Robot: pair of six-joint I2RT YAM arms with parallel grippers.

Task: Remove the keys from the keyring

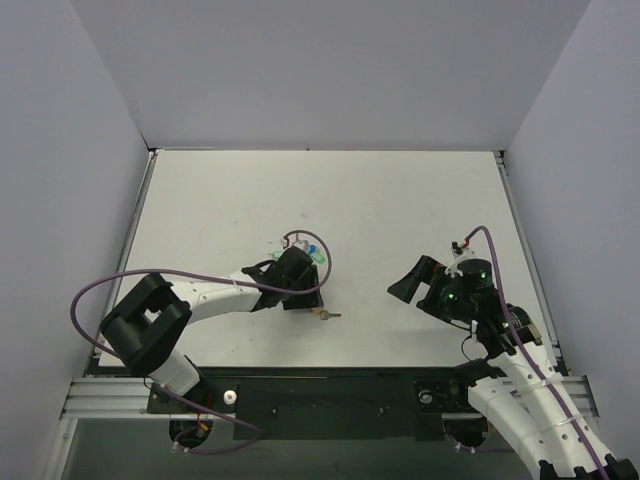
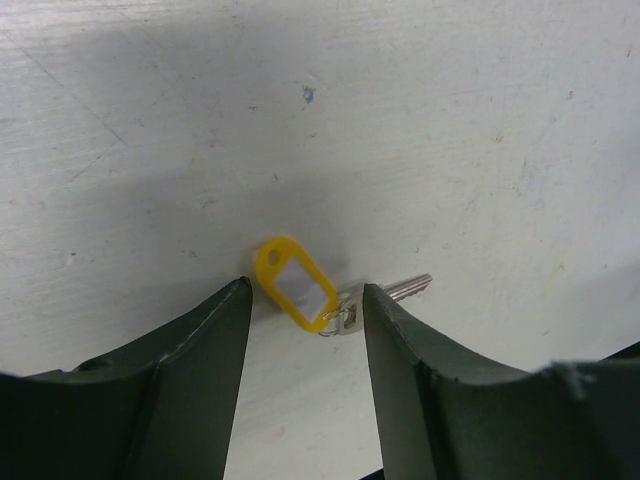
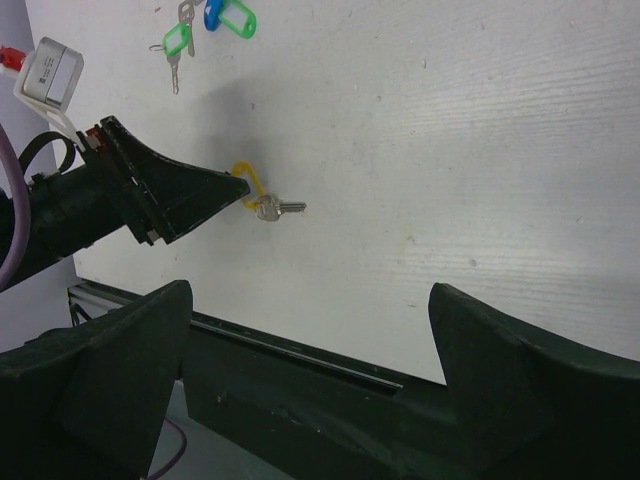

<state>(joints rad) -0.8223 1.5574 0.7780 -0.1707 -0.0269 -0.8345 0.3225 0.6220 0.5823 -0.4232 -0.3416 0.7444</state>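
There's the keyring (image 2: 295, 283): a small yellow oblong tag with a white label window, lying flat on the counter (image 2: 460, 120). It sits right in the gap of the left hand (image 2: 305, 290), between the two spread fingers. The tag lies at a slant, with its thin metal ring at the lower end. One silver key (image 2: 405, 288) hangs on that ring. Its head is by the ring and its blade points away from the tag, partly hidden by one finger of that hand.

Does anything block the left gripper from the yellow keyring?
Nothing visible does. The keyring lies on the table right at the mouth of the open left gripper, its key pointing off to one side.
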